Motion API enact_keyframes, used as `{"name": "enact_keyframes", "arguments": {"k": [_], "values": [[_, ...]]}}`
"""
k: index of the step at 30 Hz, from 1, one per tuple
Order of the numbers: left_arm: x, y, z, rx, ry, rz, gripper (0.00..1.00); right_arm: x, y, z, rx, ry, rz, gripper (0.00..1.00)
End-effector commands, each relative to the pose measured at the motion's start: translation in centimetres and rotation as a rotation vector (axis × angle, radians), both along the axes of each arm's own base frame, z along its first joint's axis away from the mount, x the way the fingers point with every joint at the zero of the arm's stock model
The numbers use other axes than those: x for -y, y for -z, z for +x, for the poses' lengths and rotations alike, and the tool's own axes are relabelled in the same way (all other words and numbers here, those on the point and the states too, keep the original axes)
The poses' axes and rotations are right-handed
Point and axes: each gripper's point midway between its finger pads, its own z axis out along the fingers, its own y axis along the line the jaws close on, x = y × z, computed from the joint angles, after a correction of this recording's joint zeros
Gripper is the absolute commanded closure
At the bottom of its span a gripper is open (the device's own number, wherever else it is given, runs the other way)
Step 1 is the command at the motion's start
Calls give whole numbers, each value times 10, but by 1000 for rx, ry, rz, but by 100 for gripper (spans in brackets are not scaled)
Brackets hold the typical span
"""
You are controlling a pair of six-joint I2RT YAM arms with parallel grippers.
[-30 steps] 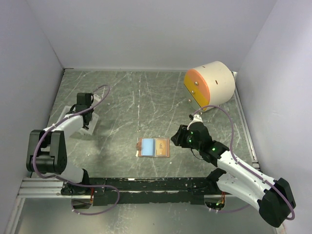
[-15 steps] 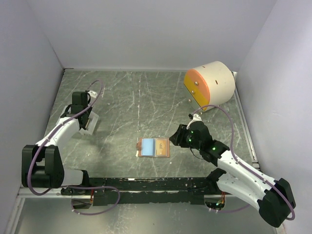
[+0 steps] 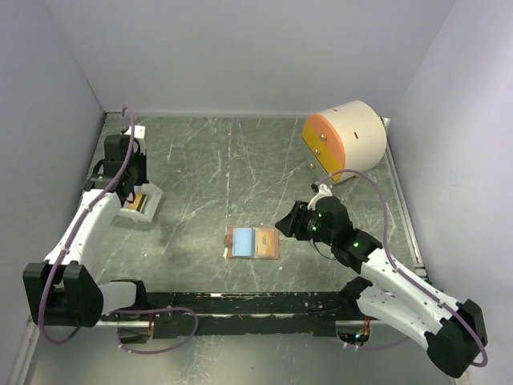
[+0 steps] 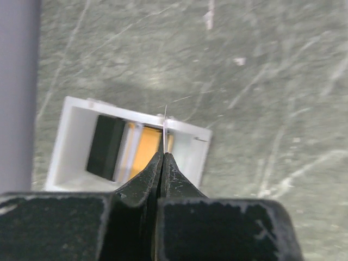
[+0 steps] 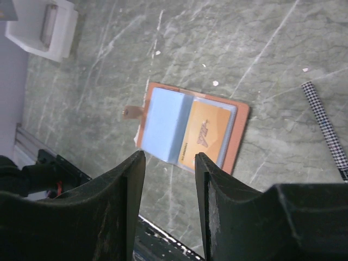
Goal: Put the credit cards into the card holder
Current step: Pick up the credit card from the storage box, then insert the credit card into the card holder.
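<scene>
Your left arm is stretched out to the far left of the desk (image 3: 240, 160), wrist bent down over the white tray (image 3: 151, 210). Its tool (image 4: 163, 157) is pinched fully together on a thin card (image 4: 165, 126), which stands edge-on to the wrist camera, poking straight out past the fingertips above the tray. A dark card (image 4: 106, 147) and an orange card (image 4: 145, 152) stand in the tray beneath.

Your right arm is folded in from the right, its tool (image 3: 282, 224) hovering just beside the right edge of the card holder (image 3: 252, 242). Its fingers stand about half apart with nothing between them.

The card holder lies open and flat near the desk's front middle, long axis running left to right. A light blue card (image 5: 163, 130) sits in its left half and an orange-amber card (image 5: 206, 136) in its right. The snap tab (image 5: 130, 111) sticks out from the left end.
</scene>
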Motion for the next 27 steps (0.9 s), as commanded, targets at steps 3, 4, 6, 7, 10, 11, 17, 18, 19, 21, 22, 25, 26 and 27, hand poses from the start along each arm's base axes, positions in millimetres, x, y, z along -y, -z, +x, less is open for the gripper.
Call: {"name": "enact_keyframes", "arguments": {"k": [3, 4, 6, 7, 10, 11, 17, 18, 19, 21, 22, 25, 26, 27], "values": [[64, -32, -10, 32, 105, -396, 93, -11, -16, -4, 4, -30, 92, 58], [74, -36, -13, 34, 132, -446, 93, -14, -15, -5, -3, -43, 97, 58], [97, -46, -21, 43, 221, -556, 93, -20, -18, -7, 0, -82, 117, 58], [111, -51, -25, 46, 275, -621, 93, -24, -21, -8, 6, -104, 136, 58], [148, -59, -45, 17, 399, -838, 93, -37, -34, -13, 13, -153, 228, 58], [158, -59, -53, -12, 439, -901, 93, -41, -41, -14, 26, -165, 261, 58], [198, -62, -94, -123, 579, -1169, 93, -53, -73, -15, 67, -180, 430, 67], [203, -64, -101, -121, 595, -1188, 93, -54, -74, -14, 65, -180, 445, 67], [209, -66, -107, -116, 607, -1203, 93, -57, -76, -13, 60, -180, 457, 67], [221, -67, -119, -124, 634, -1243, 93, -62, -80, -10, 55, -189, 481, 67], [227, -69, -124, -128, 643, -1266, 93, -64, -82, -9, 52, -194, 488, 66], [251, -67, -142, -167, 681, -1325, 93, -72, -83, -5, 38, -210, 501, 65], [258, -69, -146, -164, 705, -1341, 93, -74, -83, -4, 32, -216, 505, 64], [264, -67, -150, -176, 714, -1355, 93, -75, -83, -4, 27, -220, 511, 62]]}}
